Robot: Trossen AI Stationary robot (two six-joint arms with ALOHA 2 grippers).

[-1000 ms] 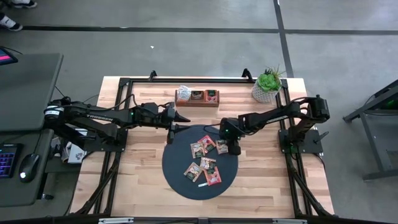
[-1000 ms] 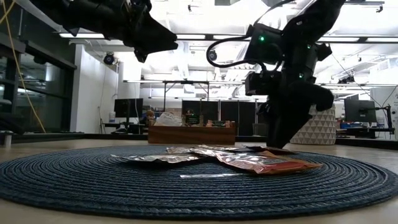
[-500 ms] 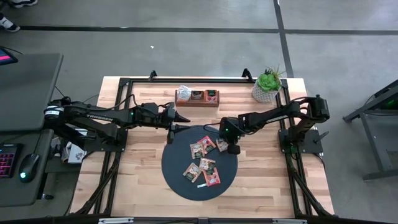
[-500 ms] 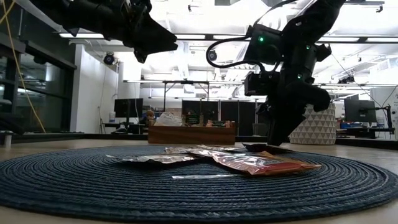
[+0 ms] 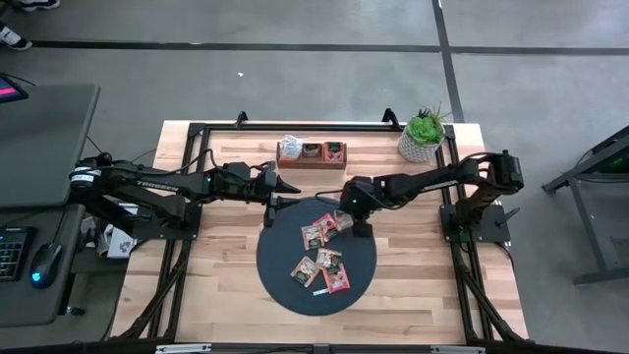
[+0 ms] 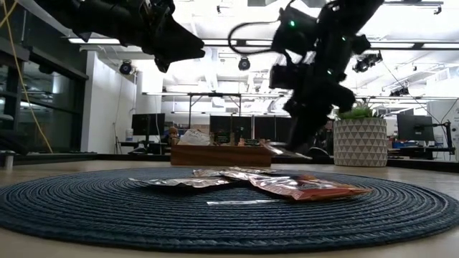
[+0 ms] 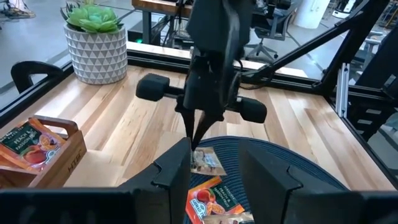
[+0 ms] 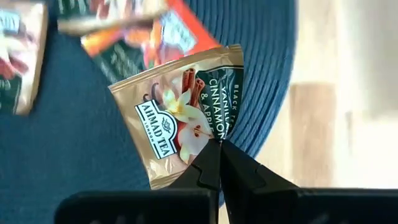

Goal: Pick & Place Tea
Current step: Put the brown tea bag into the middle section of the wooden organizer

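Observation:
A dark blue round mat (image 5: 316,258) lies on the wooden table with several tea sachets (image 5: 322,261) scattered flat on it. My right gripper (image 5: 351,224) hangs over the mat's far right part, shut on a beige tea sachet (image 8: 186,112). That sachet also shows raised off the mat in the low view (image 6: 284,152). My left gripper (image 5: 287,194) hovers open above the mat's far left edge with nothing between its fingers (image 7: 174,168). It faces the right gripper. My right gripper pinches the beige sachet's edge (image 8: 215,134), close to one corner, between its two shut fingertips. The fingers come from above, slanting down. The sachet is lifted clear of the mat and sticks out sideways from the tips, nearly level.
A wooden box (image 5: 312,153) holding more sachets stands at the table's far edge. A potted plant (image 5: 423,136) is at the far right corner. A thin white strip (image 6: 240,203) lies on the mat's near part. Black frame rails run along the table's sides.
My right gripper has shut on the beige sachet at the mat's far right. It has risen with it and drifted toward the far left. The sachet now hangs clear of the mat. The other sachets have stayed in place.

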